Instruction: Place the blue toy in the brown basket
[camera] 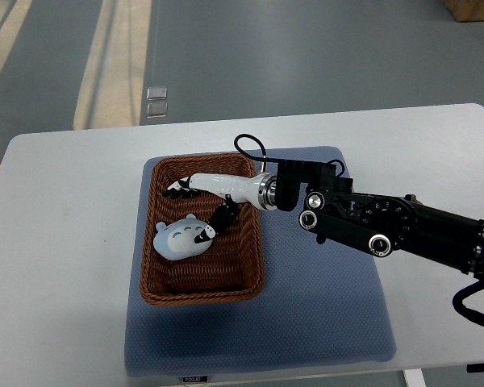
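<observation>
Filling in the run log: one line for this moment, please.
right hand open over brown basket | blue toy lying inside basket | left arm out of view

Item count, top view:

- Blue toy (180, 237): one, lying inside the basket.
- Brown basket (254, 278): one, woven.
- Blue mat (331, 314): one, under the basket.
- Bench (64, 266): one, white.
- Robot arm: one in view, entering from the right edge.
- Hand (195, 203): one, the right.
- Floor plates (156, 101): two, small, beyond the bench.

Toy (180, 237) in basket (157, 282) on mat (323, 306)
</observation>
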Tool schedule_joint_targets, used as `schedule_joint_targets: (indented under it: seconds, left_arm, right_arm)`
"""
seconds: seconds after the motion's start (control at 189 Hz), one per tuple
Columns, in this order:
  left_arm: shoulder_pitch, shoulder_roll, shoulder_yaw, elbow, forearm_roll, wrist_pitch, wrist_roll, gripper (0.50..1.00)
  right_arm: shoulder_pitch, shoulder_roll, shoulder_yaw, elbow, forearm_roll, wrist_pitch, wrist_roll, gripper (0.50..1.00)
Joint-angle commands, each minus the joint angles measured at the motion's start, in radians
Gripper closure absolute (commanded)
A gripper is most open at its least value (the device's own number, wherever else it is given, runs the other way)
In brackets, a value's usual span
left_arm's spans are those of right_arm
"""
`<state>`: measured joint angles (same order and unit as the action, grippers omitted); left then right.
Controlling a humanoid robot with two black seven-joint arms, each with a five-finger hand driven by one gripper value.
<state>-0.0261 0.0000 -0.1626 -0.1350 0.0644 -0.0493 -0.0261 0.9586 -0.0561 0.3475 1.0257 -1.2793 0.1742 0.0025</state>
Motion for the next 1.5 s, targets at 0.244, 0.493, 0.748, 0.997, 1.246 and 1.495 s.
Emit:
schedule_joint_targets:
  seconds: [0.244, 0.493, 0.748, 0.997, 1.246, 1.495]
  left_arm:
    - [0.0, 0.0, 0.0, 0.0, 0.0, 0.0, 0.0, 0.5]
    - [0.0, 0.0, 0.0, 0.0, 0.0, 0.0, 0.0, 0.5]
    - [0.0, 0.0, 0.0, 0.0, 0.0, 0.0, 0.0, 0.5]
    - [0.0, 0.0, 0.0, 0.0, 0.0, 0.0, 0.0, 0.5]
    - [0.0, 0.0, 0.0, 0.0, 0.0, 0.0, 0.0, 0.5]
    - [0.0, 0.0, 0.0, 0.0, 0.0, -0.001, 0.0, 0.5]
  right_arm:
    - [-0.06, -0.033, 0.264, -0.003, 0.115, 0.004, 0.014, 0.595]
    - [-0.199, -0.022, 0.553, -0.03, 0.265, -0.018, 0.014, 0.593]
    - [-0.264, -0.019, 0.734, -0.104, 0.477, -0.079, 0.068, 0.595]
    - [-0.284, -0.024, 0.772, -0.193, 0.66, -0.171, 0.146, 0.595]
    - [-0.305, -0.016, 0.791, -0.237, 0.796, -0.243, 0.169, 0.595]
    - [-0.317, -0.016, 0.789, -0.272, 0.801, -0.243, 0.206, 0.593]
